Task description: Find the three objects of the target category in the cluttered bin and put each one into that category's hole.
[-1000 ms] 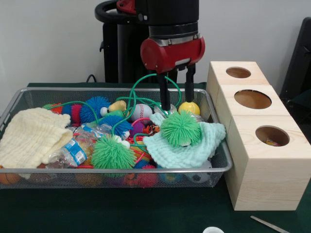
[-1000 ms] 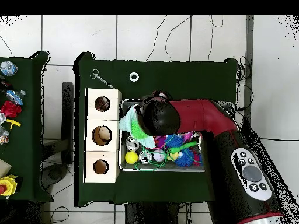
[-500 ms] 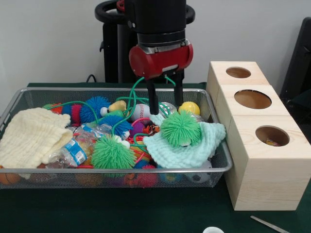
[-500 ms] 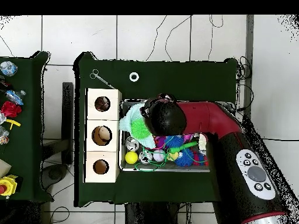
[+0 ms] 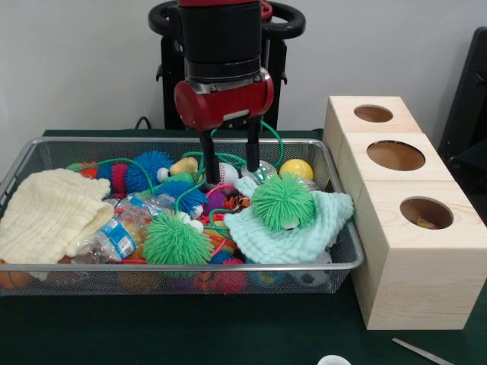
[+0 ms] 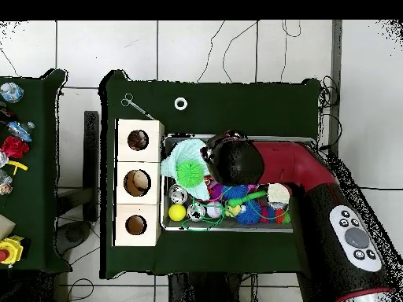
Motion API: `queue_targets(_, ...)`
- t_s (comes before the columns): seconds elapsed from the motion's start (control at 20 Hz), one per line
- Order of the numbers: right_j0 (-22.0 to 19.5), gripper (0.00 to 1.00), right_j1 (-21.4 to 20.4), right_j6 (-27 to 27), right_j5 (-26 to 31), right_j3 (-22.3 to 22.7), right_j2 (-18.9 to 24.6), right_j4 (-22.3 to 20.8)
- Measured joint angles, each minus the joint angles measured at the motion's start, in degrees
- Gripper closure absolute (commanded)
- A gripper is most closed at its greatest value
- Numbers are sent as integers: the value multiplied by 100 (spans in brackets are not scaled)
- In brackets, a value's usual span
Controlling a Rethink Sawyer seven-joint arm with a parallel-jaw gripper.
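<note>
1. Nearest the camera, on the green desk [image 5: 190,334], the wire bin [image 5: 183,270] is holding the clutter so it can be searched from above.
2. Just behind the rim, a green spiky ball [image 5: 175,239] is lying exposed, and another [image 5: 283,201] is sitting on the mint cloth [image 5: 304,228].
3. Beside the bin, the wooden box [image 5: 411,220] is presenting three holes upward for drops.
4. High over the bin's near half, the gripper [image 5: 228,173] is reaching down with spread fingers in front of the baseball [image 5: 226,174], probably the target, apparently to grasp it.
5. Near it, a yellow ball [image 5: 295,168] is waiting.
</note>
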Motion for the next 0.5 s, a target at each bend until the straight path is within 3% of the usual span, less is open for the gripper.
queue_targets(0.5,-38,0,103,0,-1,36,-60,-59)
